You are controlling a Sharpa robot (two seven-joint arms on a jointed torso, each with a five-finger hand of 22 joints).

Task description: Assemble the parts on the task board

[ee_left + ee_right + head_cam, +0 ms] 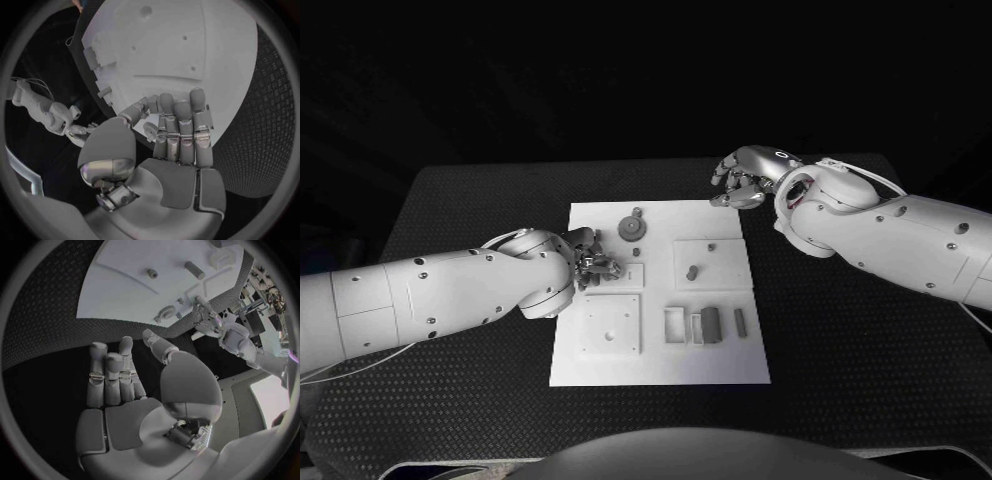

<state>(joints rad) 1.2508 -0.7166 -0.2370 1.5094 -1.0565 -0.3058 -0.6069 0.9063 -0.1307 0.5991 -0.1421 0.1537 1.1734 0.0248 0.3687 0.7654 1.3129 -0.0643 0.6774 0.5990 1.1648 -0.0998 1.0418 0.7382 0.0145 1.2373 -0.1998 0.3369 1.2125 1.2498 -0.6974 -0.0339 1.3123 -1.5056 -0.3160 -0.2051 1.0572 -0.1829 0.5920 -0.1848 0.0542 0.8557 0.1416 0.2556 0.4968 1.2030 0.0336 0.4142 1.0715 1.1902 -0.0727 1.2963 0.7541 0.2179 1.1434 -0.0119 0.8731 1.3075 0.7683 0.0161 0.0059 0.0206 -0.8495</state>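
Here the white task board (661, 365) lies in the middle of the black table (848, 340), and both hands sit at its edges. The left hand (586, 255) rests over the board's left side, beside a square recessed plate (620, 275); in the left wrist view its fingers (181, 125) lie straight and close together above the board with a small part between them and the thumb. The right hand (750, 175) hovers just off the board's far right corner, its fingers (112, 372) loosely extended over the table mat and holding nothing. On the board, a round grey gear-like part (633, 227) lies near the far edge, a small peg (692, 270) stands on a raised square block, and several grey upright pieces (710, 323) stand in a row near the right side.
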